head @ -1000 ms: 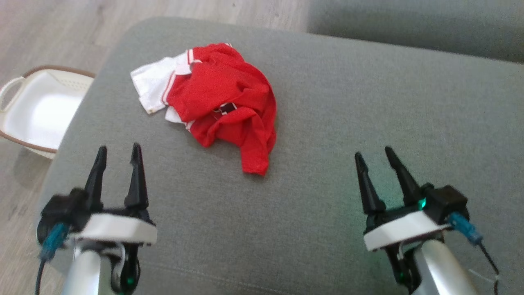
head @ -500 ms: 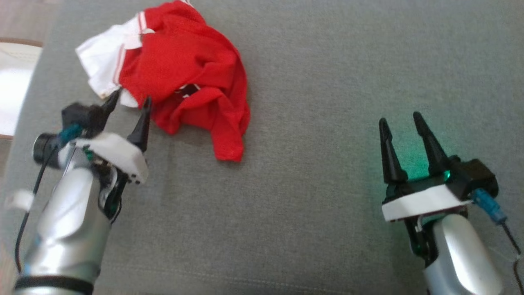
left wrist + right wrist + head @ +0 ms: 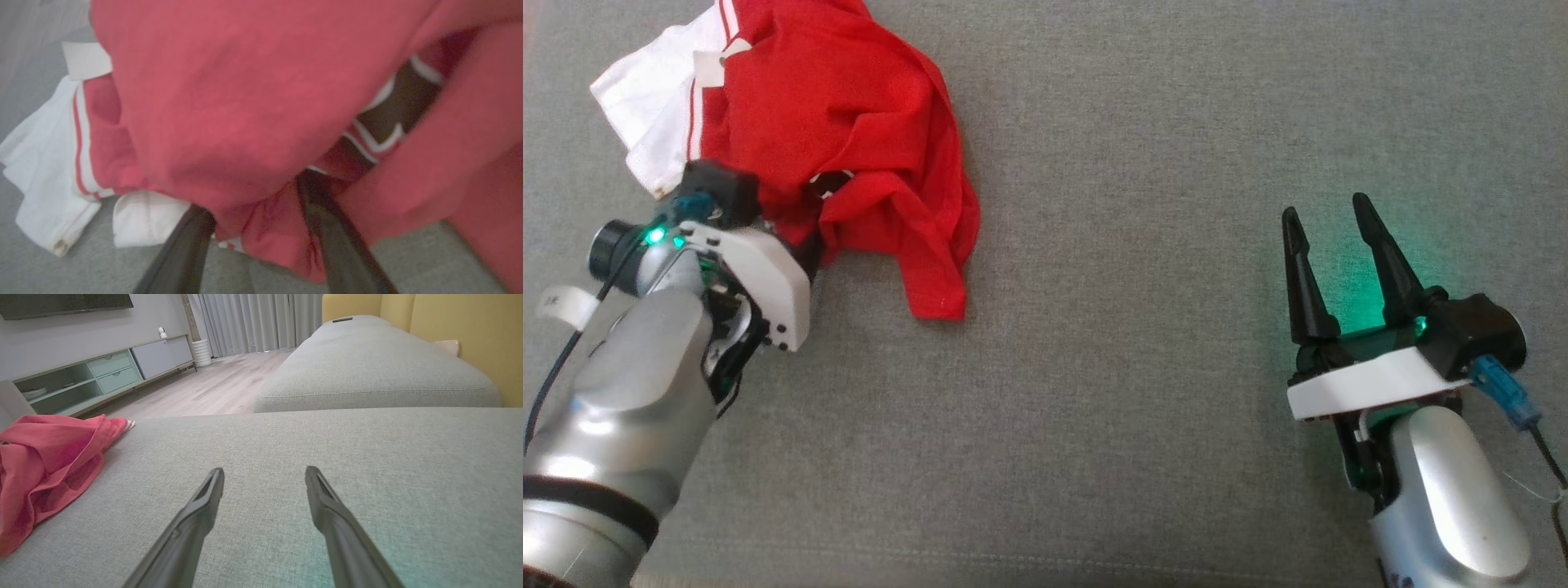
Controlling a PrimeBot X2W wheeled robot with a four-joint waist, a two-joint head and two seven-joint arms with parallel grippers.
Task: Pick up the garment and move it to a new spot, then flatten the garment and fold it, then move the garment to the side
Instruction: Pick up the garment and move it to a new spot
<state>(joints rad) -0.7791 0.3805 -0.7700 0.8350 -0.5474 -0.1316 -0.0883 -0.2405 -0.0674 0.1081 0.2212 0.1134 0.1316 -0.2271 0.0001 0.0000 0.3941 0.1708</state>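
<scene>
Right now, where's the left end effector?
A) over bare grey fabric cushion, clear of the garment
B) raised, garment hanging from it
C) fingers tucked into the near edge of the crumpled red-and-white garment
C: in the left wrist view both dark fingers of the left end effector reach into the red folds of the crumpled red-and-white garment, which lies on the grey fabric cushion.

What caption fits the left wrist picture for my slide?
Left hand, two dark fingers apart, tips tucked under a crumpled red-and-white cloth shirt on a grey fabric cushion.
</scene>
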